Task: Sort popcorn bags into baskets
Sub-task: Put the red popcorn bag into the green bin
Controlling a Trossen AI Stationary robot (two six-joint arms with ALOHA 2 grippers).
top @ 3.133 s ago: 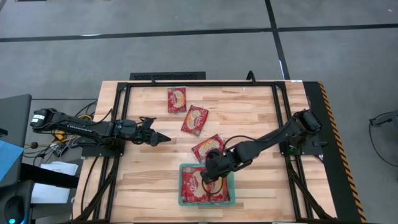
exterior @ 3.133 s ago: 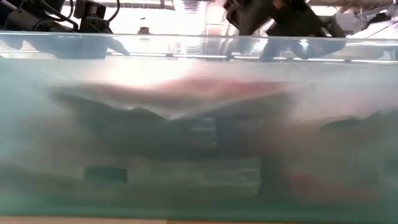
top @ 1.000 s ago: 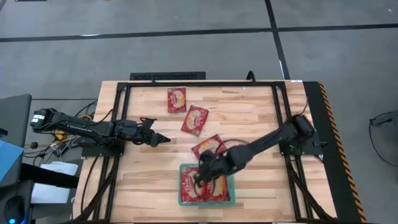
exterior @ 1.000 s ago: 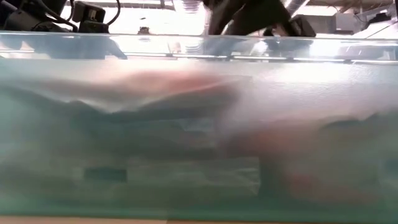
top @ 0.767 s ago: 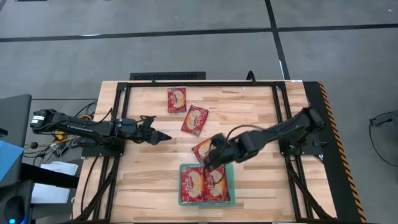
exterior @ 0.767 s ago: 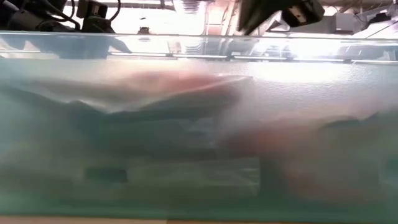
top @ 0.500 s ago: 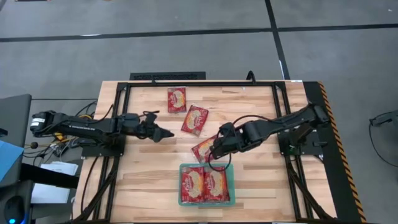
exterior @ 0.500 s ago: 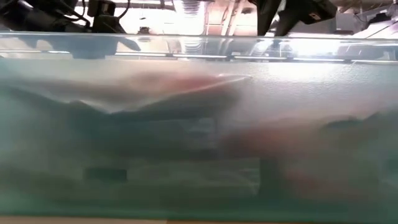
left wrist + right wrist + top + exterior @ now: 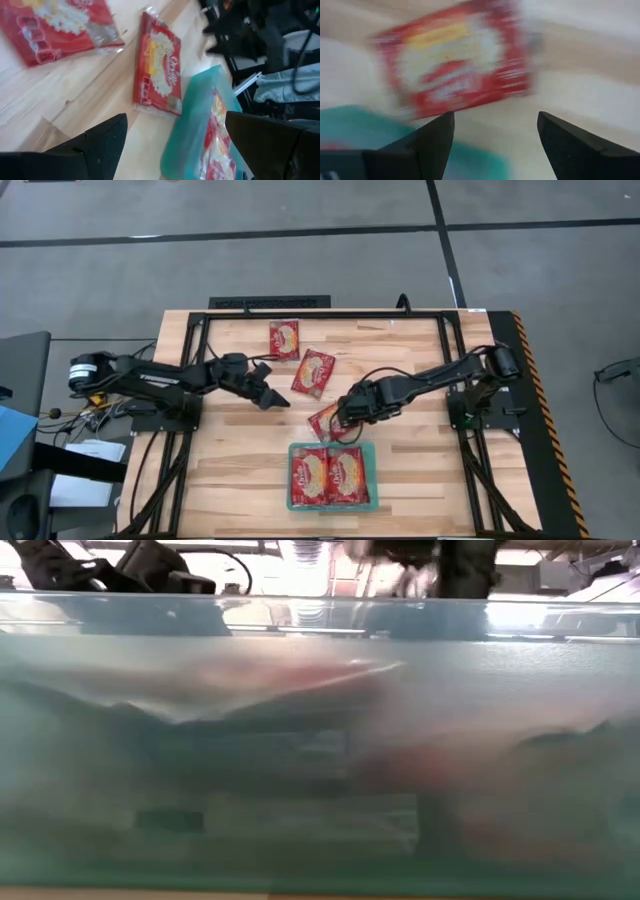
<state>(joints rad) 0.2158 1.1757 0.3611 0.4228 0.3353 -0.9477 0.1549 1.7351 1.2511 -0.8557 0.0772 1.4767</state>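
A teal basket (image 9: 329, 477) near the table's front edge holds two red popcorn bags (image 9: 328, 476) lying flat side by side. Three more bags lie flat on the wood: one at the far side (image 9: 284, 340), one in the middle (image 9: 313, 372), and one just beyond the basket (image 9: 322, 422). My right gripper (image 9: 343, 418) hangs open over that last bag (image 9: 455, 70), fingers pointing down and touching nothing. My left gripper (image 9: 276, 398) is open at the left of the middle bag and faces the bags (image 9: 157, 75) and the basket (image 9: 197, 130).
A black metal frame (image 9: 320, 314) runs round the wooden tabletop. In the low view the basket's translucent wall (image 9: 320, 740) fills the picture, with the arms only at its top edge. Bare wood lies left and right of the basket.
My right gripper has gone from over the basket toward the far edge; it now hangs over the bag just beyond the basket. Two bags lie in the basket. My left gripper has swung toward the table's right, nearer the middle bag.
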